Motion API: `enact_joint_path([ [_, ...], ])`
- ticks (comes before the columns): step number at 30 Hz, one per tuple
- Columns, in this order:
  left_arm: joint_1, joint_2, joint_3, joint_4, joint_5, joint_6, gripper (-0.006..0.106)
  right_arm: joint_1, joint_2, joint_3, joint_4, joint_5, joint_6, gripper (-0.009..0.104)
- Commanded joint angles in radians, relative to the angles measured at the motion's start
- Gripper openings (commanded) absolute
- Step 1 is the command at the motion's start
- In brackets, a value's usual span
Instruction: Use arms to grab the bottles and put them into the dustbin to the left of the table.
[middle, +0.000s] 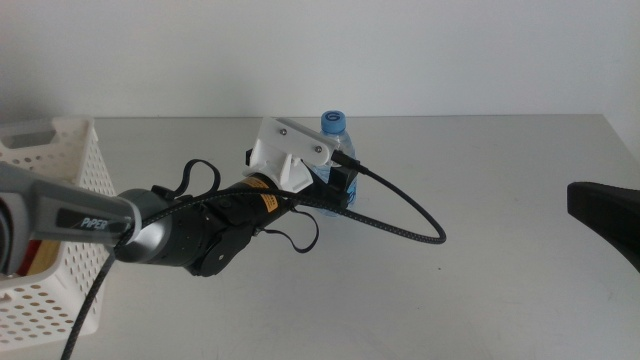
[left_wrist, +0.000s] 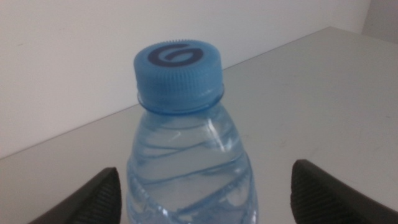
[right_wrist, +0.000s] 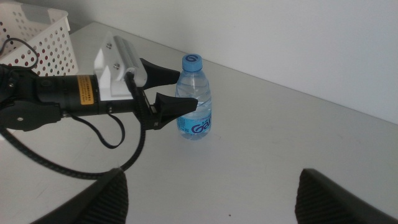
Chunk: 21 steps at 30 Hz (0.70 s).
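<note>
A small clear water bottle (middle: 335, 130) with a blue cap (left_wrist: 178, 65) stands upright on the grey table (middle: 480, 290), near its far edge. My left gripper (middle: 338, 180) reaches in from the left and is open, with one jaw on each side of the bottle's body (left_wrist: 189, 174). In the right wrist view its black fingers (right_wrist: 176, 104) flank the bottle (right_wrist: 194, 99), with a gap on at least one side. The white perforated dustbin (middle: 62, 170) stands at the left. My right gripper (right_wrist: 217, 196) waits, open and holding nothing, at the right edge (middle: 605, 215).
A black cable (middle: 405, 220) loops from the left wrist over the table right of the bottle. Something red and yellow (middle: 35, 255) shows inside the dustbin. A white wall rises behind the table's far edge.
</note>
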Motion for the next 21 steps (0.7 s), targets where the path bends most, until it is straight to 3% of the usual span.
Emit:
enact_joint_path([
  [1,0.002,-0.014,-0.080,-0.003,-0.036,-0.019,0.093,-0.007,-0.001,-0.028,-0.011,-0.067,-0.012,0.075],
  [10,0.006,0.135,-0.250,-0.037,-0.020,-0.133,0.089,-0.007,-0.001,-0.028,-0.011,-0.067,-0.012,0.075],
  [13,0.019,0.126,-0.250,0.030,-0.021,-0.168,0.074,-0.007,-0.001,-0.028,-0.011,-0.067,-0.012,0.075],
  [17,0.034,0.075,-0.250,0.163,0.005,-0.202,0.045,-0.007,-0.001,-0.028,-0.011,-0.067,-0.012,0.075],
  [21,0.050,0.007,-0.250,0.176,0.154,-0.208,0.014,-0.007,-0.001,-0.028,-0.011,-0.067,-0.012,0.075],
])
